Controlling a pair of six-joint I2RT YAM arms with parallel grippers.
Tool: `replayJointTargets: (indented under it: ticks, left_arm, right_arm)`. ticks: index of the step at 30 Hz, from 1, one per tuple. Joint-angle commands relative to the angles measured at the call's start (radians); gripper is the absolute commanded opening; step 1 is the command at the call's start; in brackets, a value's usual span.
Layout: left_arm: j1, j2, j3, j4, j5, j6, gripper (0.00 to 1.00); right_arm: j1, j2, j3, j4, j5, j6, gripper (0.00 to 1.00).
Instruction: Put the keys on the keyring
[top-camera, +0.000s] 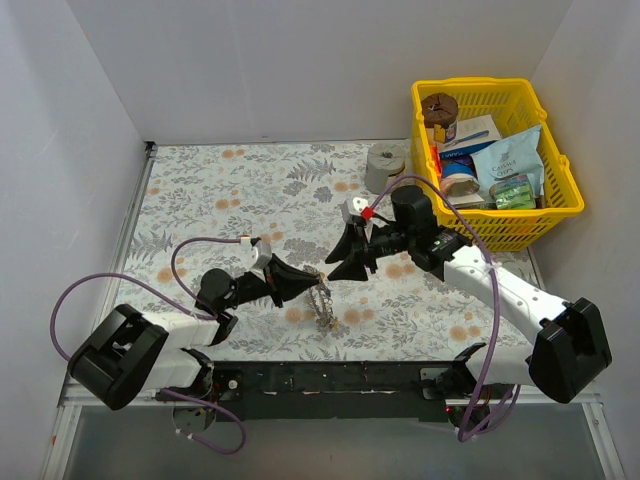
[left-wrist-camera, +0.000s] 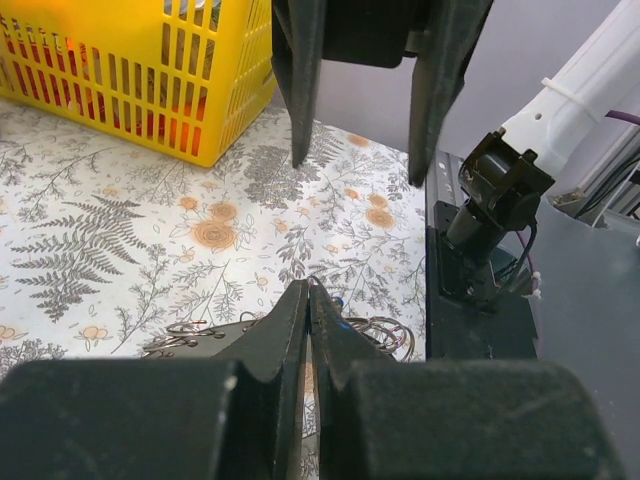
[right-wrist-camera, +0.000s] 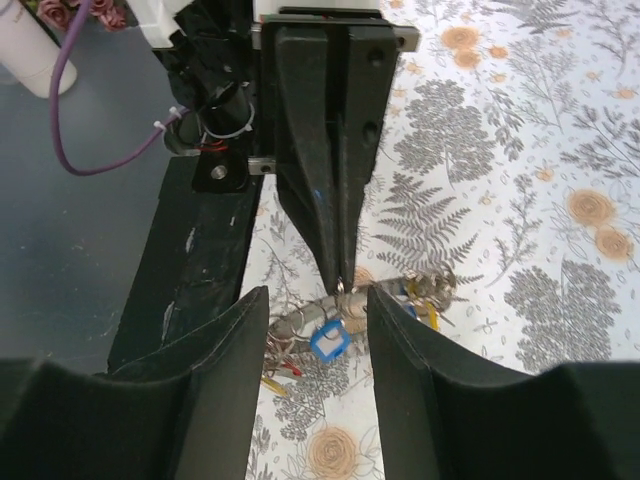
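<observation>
A tangle of grey wire rings and keys (top-camera: 322, 303) hangs above the floral cloth between the arms. In the right wrist view (right-wrist-camera: 400, 292) it shows a blue key head (right-wrist-camera: 330, 341), yellow bits (right-wrist-camera: 431, 312) and a red bit (right-wrist-camera: 287, 368). I cannot pick out one large flat keyring in it. My left gripper (top-camera: 313, 279) is shut, and its tips (right-wrist-camera: 340, 284) pinch a thin wire loop (left-wrist-camera: 318, 284) at the top of the tangle. My right gripper (top-camera: 342, 262) is open, its fingers (right-wrist-camera: 225, 370) pointing sideways at the left gripper's tips, touching nothing.
A yellow basket (top-camera: 560, 205) full of packets stands at the back right. A grey cylindrical roll (top-camera: 383, 166) stands left of it. More wire loops (left-wrist-camera: 392, 334) hang beside the left fingers. The black base rail (top-camera: 330, 378) runs along the near edge.
</observation>
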Motion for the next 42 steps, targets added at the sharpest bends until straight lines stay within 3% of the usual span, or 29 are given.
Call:
replayJointTargets:
  ticks: [1, 20, 23, 29, 31, 42]
  left_arm:
    - [-0.004, -0.014, 0.051, 0.228, 0.032, -0.004, 0.0]
    - [-0.004, -0.086, 0.08, 0.12, 0.055, 0.021, 0.0]
    - [-0.002, -0.092, 0.079, 0.125, 0.05, 0.021, 0.0]
    - [-0.002, -0.103, 0.079, 0.119, 0.052, 0.019, 0.0]
    - [-0.004, -0.104, 0.079, 0.119, 0.053, 0.018, 0.0]
    - [-0.002, -0.138, 0.105, 0.01, 0.067, 0.054, 0.0]
  right_arm:
    - [0.054, 0.019, 0.014, 0.064, 0.0, 0.028, 0.49]
    - [0.07, 0.082, 0.011, 0.071, 0.04, 0.008, 0.41]
    - [0.07, 0.085, 0.007, 0.072, 0.034, 0.011, 0.36]
    - [0.07, 0.094, 0.007, 0.077, 0.009, 0.016, 0.14]
    - [0.07, 0.095, 0.01, 0.08, 0.003, 0.019, 0.01]
    - [0.07, 0.1, 0.024, 0.035, 0.019, -0.008, 0.01]
